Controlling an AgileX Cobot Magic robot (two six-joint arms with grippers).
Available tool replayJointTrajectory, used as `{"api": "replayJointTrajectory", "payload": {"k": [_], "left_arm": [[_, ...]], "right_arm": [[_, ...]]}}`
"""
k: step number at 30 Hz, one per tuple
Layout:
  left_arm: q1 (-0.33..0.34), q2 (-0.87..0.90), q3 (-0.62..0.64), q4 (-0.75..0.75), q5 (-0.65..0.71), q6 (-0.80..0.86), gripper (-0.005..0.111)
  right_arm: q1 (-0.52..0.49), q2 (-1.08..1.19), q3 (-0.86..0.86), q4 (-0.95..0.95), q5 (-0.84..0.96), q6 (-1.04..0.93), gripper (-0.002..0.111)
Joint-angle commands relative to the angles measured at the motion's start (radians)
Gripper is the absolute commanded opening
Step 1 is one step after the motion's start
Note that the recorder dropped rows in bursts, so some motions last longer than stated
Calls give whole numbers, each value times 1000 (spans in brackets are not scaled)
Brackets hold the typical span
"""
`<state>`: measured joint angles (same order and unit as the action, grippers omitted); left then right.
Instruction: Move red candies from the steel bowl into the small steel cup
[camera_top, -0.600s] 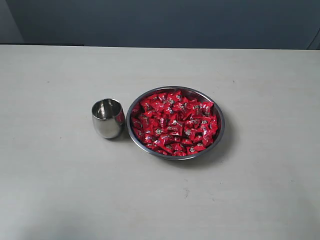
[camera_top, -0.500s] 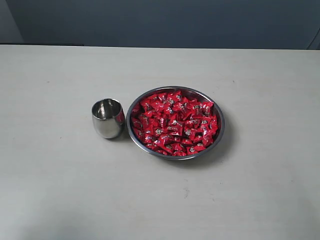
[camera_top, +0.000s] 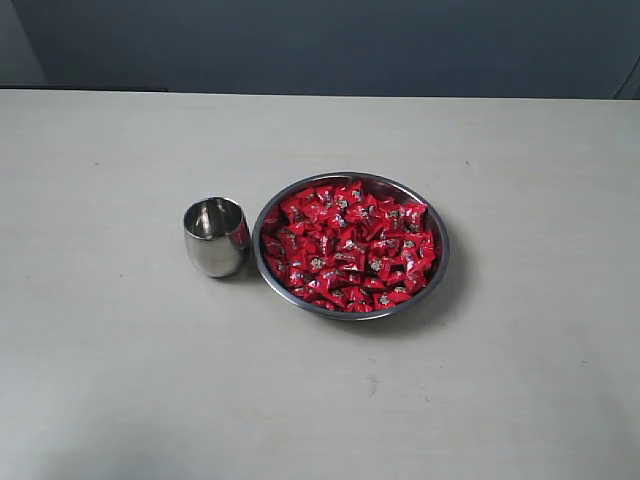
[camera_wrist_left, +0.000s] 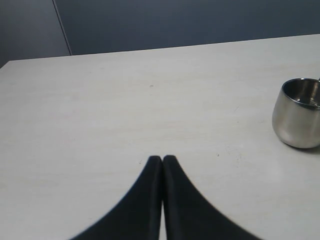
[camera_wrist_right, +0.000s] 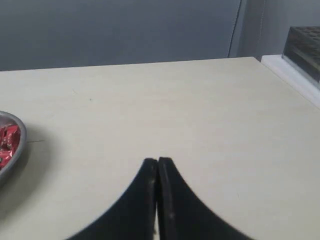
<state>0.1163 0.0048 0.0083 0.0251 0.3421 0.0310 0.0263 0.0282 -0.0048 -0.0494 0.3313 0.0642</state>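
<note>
Two steel vessels stand near the middle of the pale bench (camera_top: 120, 380), and that is where all the task's things are. The wide, shallow steel bowl (camera_top: 444, 255) sits a little right of centre as seen from the exterior camera. It is heaped almost to its thin rim with red candies (camera_top: 348, 245), their shiny wrappers crumpled and each showing a small pale and dark mark. The candies lie in a loose pile, all inside the bowl. Just beside the bowl, on its left, the small steel cup (camera_top: 215, 236) stands upright. Its rounded sides mirror the bench, its mouth shows bare polished steel inside, and a streak of red reflects on the flank that faces the bowl. The gap between cup and bowl is so thin that I cannot tell whether they touch.

The left gripper (camera_wrist_left: 162, 159) has its two black fingers pressed together tip to tip with nothing between them. It hangs over bare bench well apart from the cup, which shows at the edge of its wrist camera's picture. The right gripper (camera_wrist_right: 157, 161) is likewise pressed together and pinches nothing. It is over open bench, apart from the bowl, of which only a slice of rim and a few candies show in its wrist view. A dark blue-grey wall (camera_top: 320, 45) runs behind the bench.
</note>
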Motion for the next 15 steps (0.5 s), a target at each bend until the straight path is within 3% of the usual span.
{"api": "replayJointTrajectory", "payload": {"k": [1, 15], "left_arm": [[-8, -5, -8, 2, -5, -2, 0], [-8, -5, -8, 2, -5, -2, 0]], "right_arm": [[-5, 86, -54, 41, 8, -1, 0], [-5, 380, -411, 41, 15, -1, 0]]}}
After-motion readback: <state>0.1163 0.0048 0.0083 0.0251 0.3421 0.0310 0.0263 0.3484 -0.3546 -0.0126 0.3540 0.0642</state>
